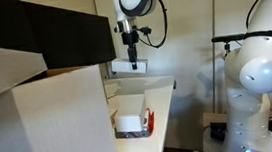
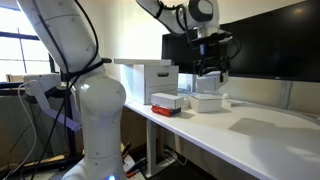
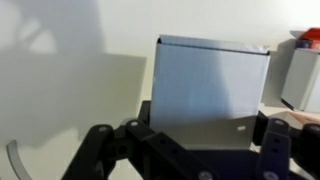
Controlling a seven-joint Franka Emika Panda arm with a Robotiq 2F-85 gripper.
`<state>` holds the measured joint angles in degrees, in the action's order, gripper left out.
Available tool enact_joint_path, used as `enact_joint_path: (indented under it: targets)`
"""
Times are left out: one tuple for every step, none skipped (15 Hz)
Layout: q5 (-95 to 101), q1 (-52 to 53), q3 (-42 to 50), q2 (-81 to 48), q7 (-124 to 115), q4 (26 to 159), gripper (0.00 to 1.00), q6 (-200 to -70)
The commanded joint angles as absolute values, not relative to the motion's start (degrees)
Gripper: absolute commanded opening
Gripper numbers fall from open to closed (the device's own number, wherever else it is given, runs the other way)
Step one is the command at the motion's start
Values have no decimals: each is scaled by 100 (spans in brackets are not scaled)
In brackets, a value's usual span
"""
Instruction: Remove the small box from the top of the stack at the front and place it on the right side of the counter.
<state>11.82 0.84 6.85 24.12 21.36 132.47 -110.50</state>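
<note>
One step looks half done: the small box [image 3: 208, 95] is off the stack [image 2: 165, 101] and sits between the wide-spread jaws of the gripper [image 2: 209, 80]. In the wrist view the jaws press on its two sides. In an exterior view it hangs just right of the stack, seemingly well clear of the bench [image 2: 262, 142]. Carrying is the step in hand. Next, I judge, the box needs taking over the bare bench at the lower right of frame, lowering flat and level, then letting go.

Place: probably lab | signs: white robot arm [image 2: 95, 95], dark screen [image 2: 270, 40], counter [image 2: 250, 140]
</note>
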Motion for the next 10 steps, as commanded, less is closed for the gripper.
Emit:
enact_joint_path:
  targets:
    - [1555, -166, 1102, 1860, 3347, 12455, 60, -10462]
    - [1616, -191, 1216, 1701, 3733, 12207, 60, -10237]
    - [1706, -225, 1299, 1518, 4094, 11926, 60, -9985]
    - [1754, -261, 1352, 1346, 4425, 11673, 60, -9774]
    - [1836, -291, 1374, 1161, 4702, 11396, 60, -9551]
    - [1941, -329, 1365, 956, 4937, 11109, 60, -9346]
    - [2066, -360, 1345, 745, 5160, 10820, 60, -9156]
    - [2254, -395, 1313, 539, 5316, 10552, 60, -9002]
    - [2430, -426, 1288, 354, 5502, 10287, 60, -8844]
    - [2676, -462, 1255, 182, 5610, 10051, 60, -8718]
